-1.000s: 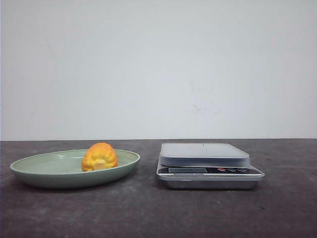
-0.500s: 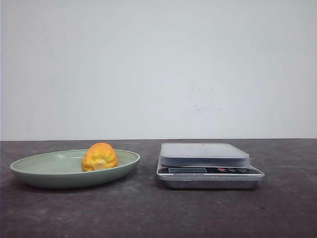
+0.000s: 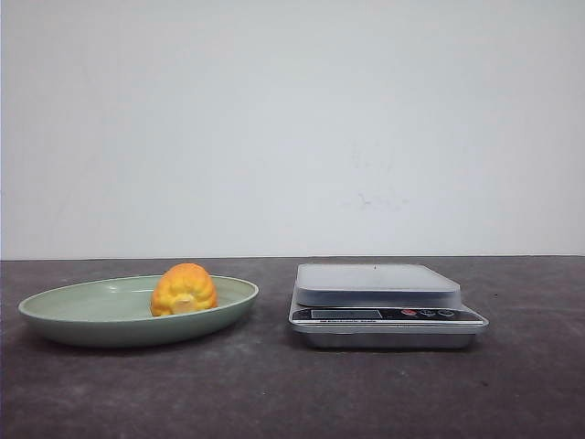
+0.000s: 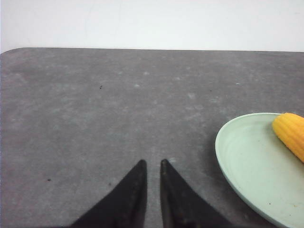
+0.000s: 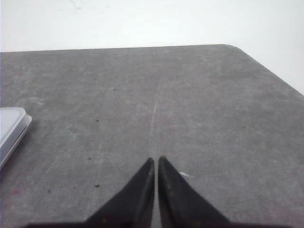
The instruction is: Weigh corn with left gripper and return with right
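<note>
You have bare bench (image 3: 274, 393) ahead of both grippers and between the plate (image 3: 82, 315) and the scale (image 3: 384, 306). The corn (image 3: 184, 290) lies on its side in the green plate, left of the scale, whose platform carries nothing. The left gripper (image 4: 152, 164) hovers over the bench beside the plate, jaws nearly together, holding nothing. The right gripper (image 5: 156, 159) has its jaws closed and empty. The scale's display is unreadable.

In the front view the plate (image 3: 91, 315) sits at lower left on the table (image 3: 274, 393), with the corn (image 3: 184, 290) lying in its right half. The scale (image 3: 386, 306) stands right of centre, near the plate but apart from it.
</note>
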Robot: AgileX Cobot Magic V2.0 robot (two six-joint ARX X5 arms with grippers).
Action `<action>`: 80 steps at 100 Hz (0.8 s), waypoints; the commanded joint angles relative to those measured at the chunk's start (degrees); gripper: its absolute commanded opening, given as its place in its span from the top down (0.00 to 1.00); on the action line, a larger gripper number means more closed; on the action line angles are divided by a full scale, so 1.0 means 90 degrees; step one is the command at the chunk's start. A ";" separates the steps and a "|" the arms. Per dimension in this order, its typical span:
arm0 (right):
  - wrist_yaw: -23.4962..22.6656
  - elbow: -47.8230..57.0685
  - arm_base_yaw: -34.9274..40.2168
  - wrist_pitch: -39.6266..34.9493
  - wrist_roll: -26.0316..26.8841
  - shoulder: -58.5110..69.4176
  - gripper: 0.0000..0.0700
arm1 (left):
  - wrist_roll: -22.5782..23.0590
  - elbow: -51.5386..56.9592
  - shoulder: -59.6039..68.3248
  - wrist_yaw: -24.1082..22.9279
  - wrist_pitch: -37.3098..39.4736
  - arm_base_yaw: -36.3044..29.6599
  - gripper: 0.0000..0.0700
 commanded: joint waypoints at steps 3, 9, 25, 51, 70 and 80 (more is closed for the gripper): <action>-0.0143 -0.0029 0.0005 -0.0036 0.0136 -0.0015 0.99 | 0.0002 -0.0112 -0.0010 0.0007 -0.0034 0.0010 1.00; -0.0194 -0.0029 0.0010 -0.0044 0.0160 -0.0015 0.99 | 0.0002 -0.0112 -0.0010 0.0010 -0.0034 0.0010 1.00; -0.0277 -0.0029 0.0010 -0.0051 0.0160 -0.0015 0.99 | -0.0002 -0.0112 -0.0010 0.0010 -0.0022 0.0010 1.00; -0.0279 -0.0029 0.0010 -0.0051 0.0214 -0.0015 0.99 | -0.0017 -0.0112 -0.0010 0.0010 0.0007 0.0010 1.00; -0.0277 0.0000 0.0010 -0.0024 0.0602 -0.0015 0.99 | -0.0372 -0.0112 -0.0007 0.0005 0.0508 0.0010 1.00; -0.0272 0.0214 0.0010 -0.0262 0.1010 0.0090 0.99 | -0.1299 0.0121 0.0017 0.0002 0.0828 0.0010 0.99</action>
